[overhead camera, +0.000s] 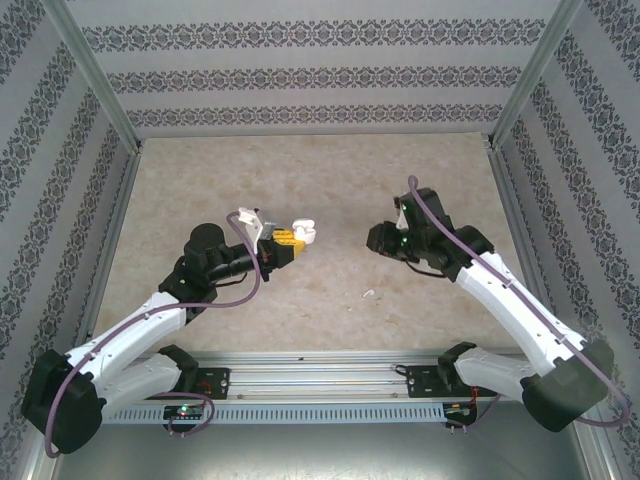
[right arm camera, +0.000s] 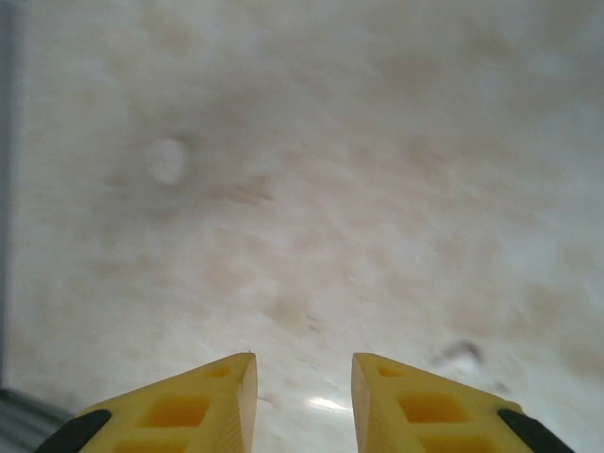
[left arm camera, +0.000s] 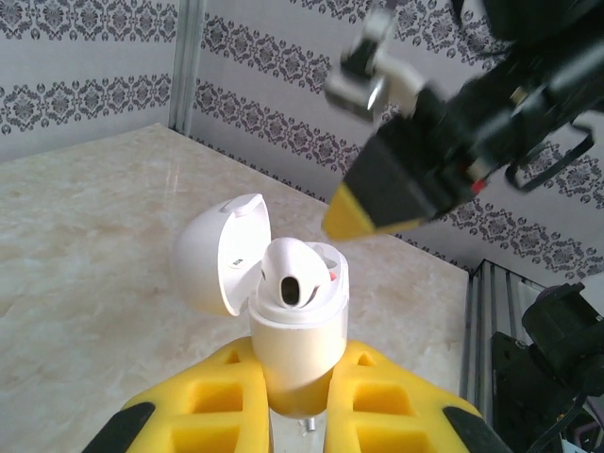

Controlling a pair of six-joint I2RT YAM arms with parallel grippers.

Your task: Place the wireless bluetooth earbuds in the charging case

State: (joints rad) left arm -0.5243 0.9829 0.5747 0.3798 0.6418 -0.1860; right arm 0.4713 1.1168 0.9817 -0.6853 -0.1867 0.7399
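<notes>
Jaws of the left gripper (left arm camera: 300, 363) clamp the open charging case (left arm camera: 294, 330), frame centre, one earbud (left arm camera: 288, 274) seated inside. Those of the right gripper (right arm camera: 302, 377) stand narrowly apart, empty, over the counter (right arm camera: 377, 142); a second earbud (overhead camera: 368, 295) lies lower centre.

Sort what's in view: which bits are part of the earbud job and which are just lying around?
Job: charging case, open, in the left gripper; earbud sitting in it; loose earbud on the table; right gripper, open, empty.
Not the job: mounting rail, patterned walls.

The right pincer (right arm camera: 302, 401) — yellow fingers (right arm camera: 189, 408) apart — hovers over a blurred beige marble table (right arm camera: 396, 170).
</notes>
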